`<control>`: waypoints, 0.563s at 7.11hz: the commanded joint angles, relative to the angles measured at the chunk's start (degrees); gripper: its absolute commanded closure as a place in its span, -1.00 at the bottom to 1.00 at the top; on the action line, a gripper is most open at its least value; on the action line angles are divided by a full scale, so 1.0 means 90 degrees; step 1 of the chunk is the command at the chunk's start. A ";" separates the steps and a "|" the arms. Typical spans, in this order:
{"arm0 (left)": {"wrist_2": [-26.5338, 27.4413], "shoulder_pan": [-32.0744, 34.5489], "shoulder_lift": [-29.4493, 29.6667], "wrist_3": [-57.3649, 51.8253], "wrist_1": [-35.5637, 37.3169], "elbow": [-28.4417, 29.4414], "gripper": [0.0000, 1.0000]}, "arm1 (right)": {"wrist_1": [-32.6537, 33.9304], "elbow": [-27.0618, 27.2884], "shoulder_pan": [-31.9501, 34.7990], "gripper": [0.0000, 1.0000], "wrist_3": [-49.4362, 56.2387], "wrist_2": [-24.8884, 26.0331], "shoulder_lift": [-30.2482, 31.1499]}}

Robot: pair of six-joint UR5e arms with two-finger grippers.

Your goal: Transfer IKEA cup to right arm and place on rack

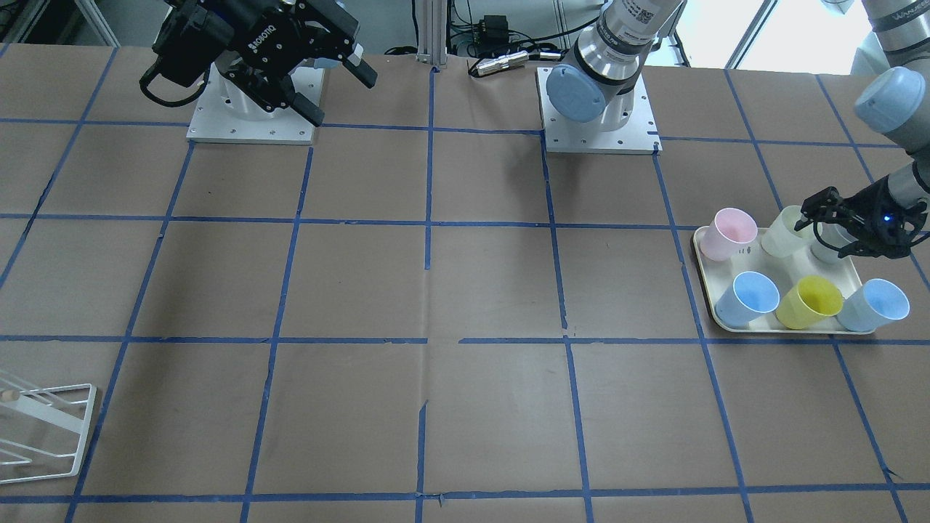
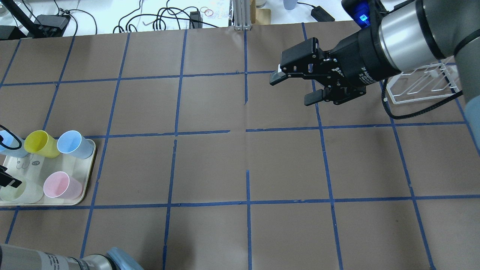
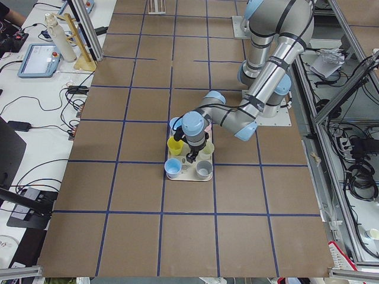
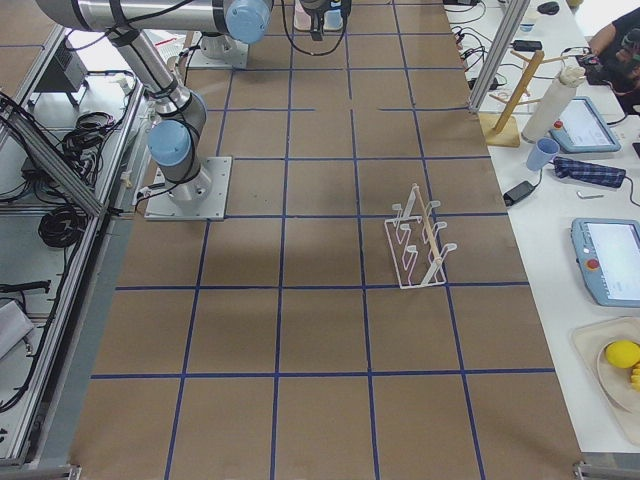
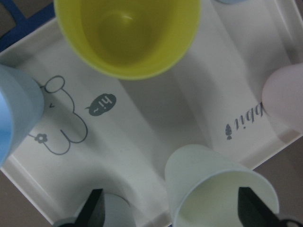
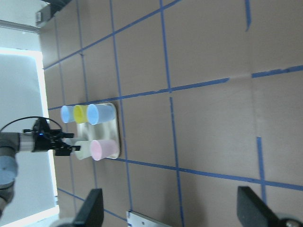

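The IKEA cup [image 1: 783, 232], pale cream and almost white, stands on the cream tray [image 1: 703, 256] at its robot-side edge. It also shows in the left wrist view [image 5: 218, 189] and the overhead view [image 2: 20, 191]. My left gripper [image 1: 817, 225] is low over the tray, open, and its fingers [image 5: 94, 208] show on either side of the cup's rim without touching it. My right gripper [image 2: 296, 88] is open and empty, held above the table well away from the white wire rack [image 2: 420, 84], which also shows in the front view [image 1: 43, 428].
On the tray also stand a pink cup [image 1: 729, 232], a grey cup [image 1: 828, 248], a bright yellow cup [image 1: 808, 301] and two blue cups [image 1: 748, 298] [image 1: 875, 305], all close together. The arm bases [image 1: 251, 109] stand at the table's robot side.
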State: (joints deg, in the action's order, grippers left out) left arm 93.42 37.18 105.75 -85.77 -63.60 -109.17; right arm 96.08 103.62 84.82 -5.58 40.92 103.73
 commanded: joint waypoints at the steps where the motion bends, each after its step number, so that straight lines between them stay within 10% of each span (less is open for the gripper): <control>1: 0.0010 0.0000 0.0018 -0.0011 0.0064 -0.0037 -0.33 | -0.0061 0.0233 -0.0313 -1.00 -0.0005 -0.1611 -0.0002; 4: 0.0020 0.0000 -0.0002 0.0048 0.0074 -0.0135 0.48 | -0.0041 0.0917 -0.0313 -1.00 0.0151 -0.3399 0.0008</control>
State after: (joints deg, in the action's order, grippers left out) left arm 93.54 37.18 105.86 -85.59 -62.97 -110.11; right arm 95.68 109.51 82.05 -4.65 16.79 103.73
